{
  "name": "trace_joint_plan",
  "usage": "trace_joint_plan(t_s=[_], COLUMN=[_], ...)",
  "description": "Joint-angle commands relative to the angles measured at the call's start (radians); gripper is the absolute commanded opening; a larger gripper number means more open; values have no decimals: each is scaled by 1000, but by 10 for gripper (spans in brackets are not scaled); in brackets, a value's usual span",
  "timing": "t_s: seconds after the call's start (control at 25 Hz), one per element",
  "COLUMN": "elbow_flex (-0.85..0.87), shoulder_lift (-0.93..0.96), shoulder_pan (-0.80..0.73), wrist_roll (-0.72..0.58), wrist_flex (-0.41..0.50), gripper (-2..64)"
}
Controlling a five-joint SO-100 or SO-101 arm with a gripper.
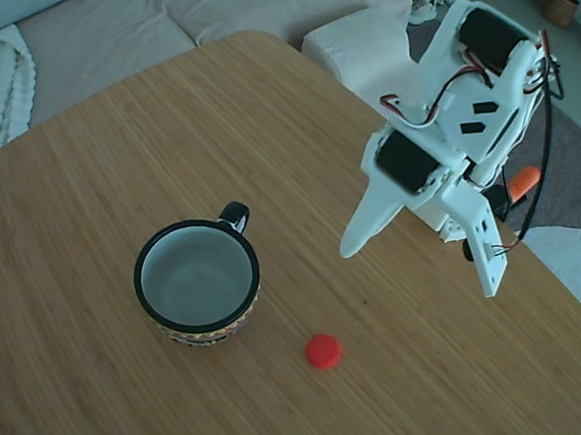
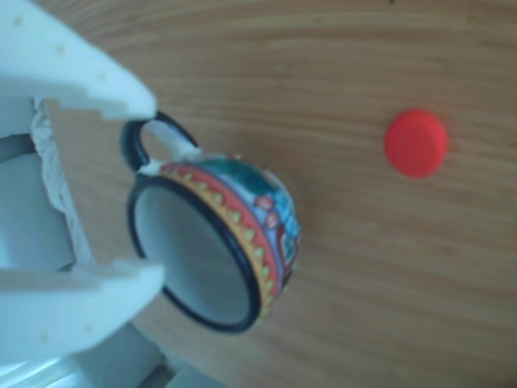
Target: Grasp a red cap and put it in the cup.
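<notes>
jaws wide apart on the raised gripper [image 1: 420,270], empty; red cap [image 1: 324,351] beside the cup [image 1: 197,282]

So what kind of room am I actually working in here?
Most likely a home living room: a pale sofa curves behind the round wooden table, a white pouf sits beside it, and there is grey carpet on the floor.

Fixed view high above the table [image 1: 90,264], looking down at my whole arm from a distance, other view riding by my fingers [image 2: 89,73], close to the wood, picture turned sideways, both share the cup [image 1: 197,283] and red cap [image 1: 323,351].
</notes>
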Motion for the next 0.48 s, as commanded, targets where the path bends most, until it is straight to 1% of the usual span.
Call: trace_joint_plan(t_s=[0.0, 0.24, 0.44], elbow_flex=[-41, -49, -58], shoulder_lift=[-57, -186, -232], shoulder_pan=[-5, -5, -5], wrist_roll=[-6, -6, -6], wrist_flex=[-20, -106, -109], gripper=[192, 192, 192])
